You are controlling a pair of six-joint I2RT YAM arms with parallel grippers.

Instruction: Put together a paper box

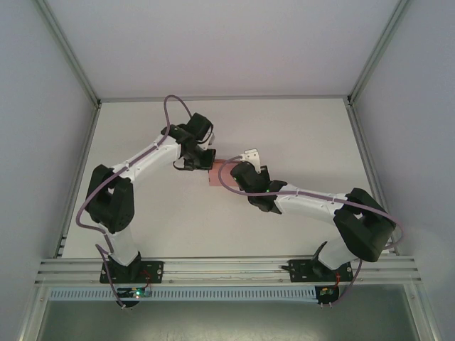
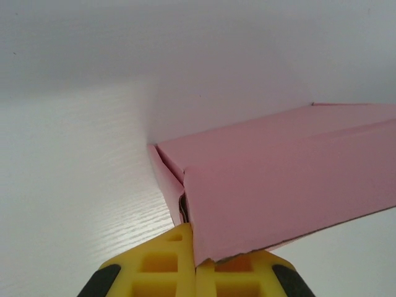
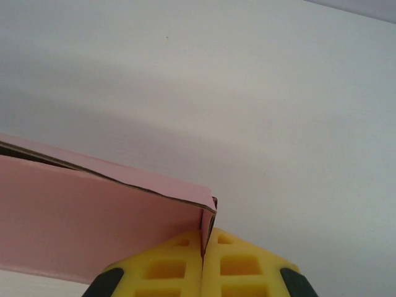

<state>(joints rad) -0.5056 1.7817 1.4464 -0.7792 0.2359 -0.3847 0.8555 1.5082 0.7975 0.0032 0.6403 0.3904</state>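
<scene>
Now, left fingers (image 2: 158, 266): closed, the yellow pads meeting, with a thin corner edge of the pink box (image 2: 278, 185) caught in the seam between them.
Left gripper (image 2: 195, 265): sits at the box's left end, pinching where a side wall and a long panel come together.
Right fingers (image 3: 244, 266): closed as well, pads pressed flat together on a narrow sliver of card at the box's opposite corner.
Right gripper (image 3: 203, 257): sits at the box's right end, facing the left gripper across the box.
Box: partly folded into a shallow shape and held between the two grippers; a dark gap runs along its top fold, and the corner beside the left pads stands slightly open.
Table (image 1: 298, 135): white surface beneath the box; whether the box rests on it or hangs just above it, I cannot tell.
Risk, slipping: each grip holds very little card, so a small pull away from the box could free a corner.
Risk, tearing: if the grippers move apart or twist unevenly, the thin card may crease or rip at the box's corners.
Risk, springing open: the gaping fold may unfold once either end of the box is let go.
Risk, crushing: pushing both ends toward the box's middle could buckle the long panel.
</scene>
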